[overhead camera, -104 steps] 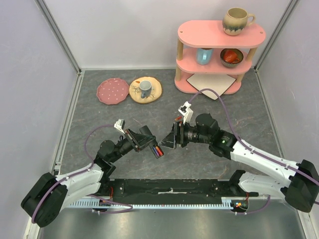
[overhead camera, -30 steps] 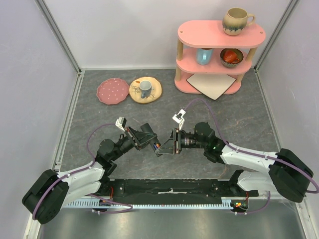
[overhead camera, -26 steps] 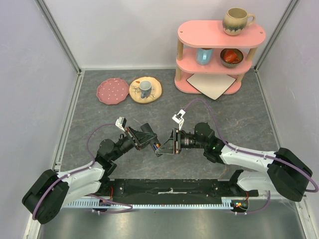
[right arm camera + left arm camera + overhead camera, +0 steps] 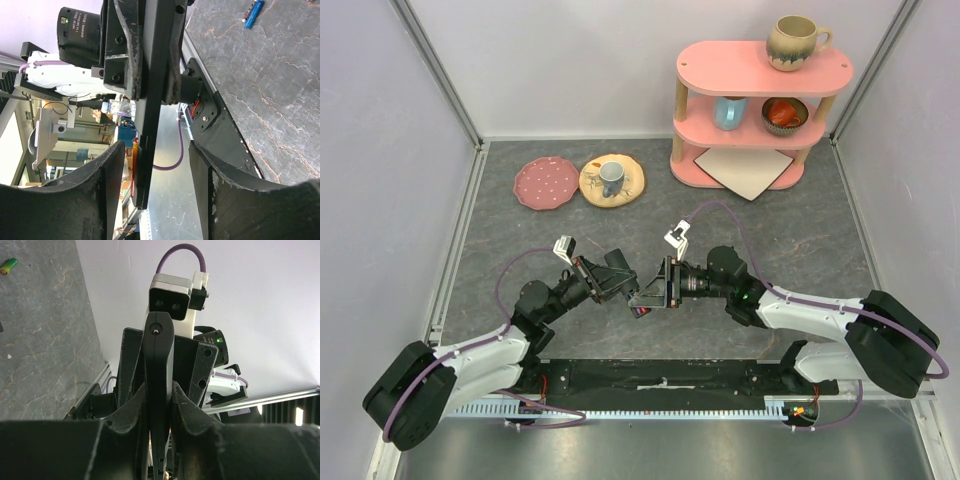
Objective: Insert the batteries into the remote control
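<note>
My left pincer [image 4: 159, 390] is clenched on the slim, flat, black plastic remote control [image 4: 159, 345], which stands edge-on up the middle of the left wrist view. My right pincer [image 4: 156, 147] is released. Its 2 fingers [image 4: 100, 190] stand apart on either side of the remote's free end, with a gap showing on each side.

Low on the remote's left edge in the right wrist view runs a thin orange-red strip [image 4: 134, 167], possibly a battery seated in it; the angle is too poor to be sure.

1 small green cylindrical battery [image 4: 8, 265] lies on the grey marbled table [image 4: 800, 240] in the upper left corner of the left wrist view. 1 small blue cylindrical battery [image 4: 253, 13] lies in the upper right of the right wrist view.

From above, both pincers meet just below the frame's centre.
</note>
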You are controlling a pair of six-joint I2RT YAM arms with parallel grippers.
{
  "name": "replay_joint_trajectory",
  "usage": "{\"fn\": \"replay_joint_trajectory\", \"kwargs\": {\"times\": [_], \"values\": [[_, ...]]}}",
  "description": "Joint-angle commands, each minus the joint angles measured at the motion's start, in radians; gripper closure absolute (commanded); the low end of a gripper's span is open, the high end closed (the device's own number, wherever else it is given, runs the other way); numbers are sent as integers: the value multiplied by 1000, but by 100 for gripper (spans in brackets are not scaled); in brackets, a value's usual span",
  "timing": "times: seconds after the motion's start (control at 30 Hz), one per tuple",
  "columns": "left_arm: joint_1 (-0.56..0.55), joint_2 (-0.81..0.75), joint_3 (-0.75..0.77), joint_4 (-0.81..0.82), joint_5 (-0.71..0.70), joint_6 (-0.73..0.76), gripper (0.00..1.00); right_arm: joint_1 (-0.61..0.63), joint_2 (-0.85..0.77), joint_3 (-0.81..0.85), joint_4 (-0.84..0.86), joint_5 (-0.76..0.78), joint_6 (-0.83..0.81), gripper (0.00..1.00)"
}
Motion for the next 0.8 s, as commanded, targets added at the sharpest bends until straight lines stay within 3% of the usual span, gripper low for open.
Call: {"fn": "replay_joint_trajectory", "kwargs": {"times": [0.0, 0.3, 0.77], "values": [[-5, -22, 13, 31, 19, 26, 98, 0, -20, 42, -15, 15, -26, 38], [-5, -51, 10, -1, 17, 41, 98, -14, -26, 36, 25, 47, 8, 41], [-5, -57, 5, -4, 11, 45, 98, -14, -16, 39, 26, 38, 5, 69]]}}
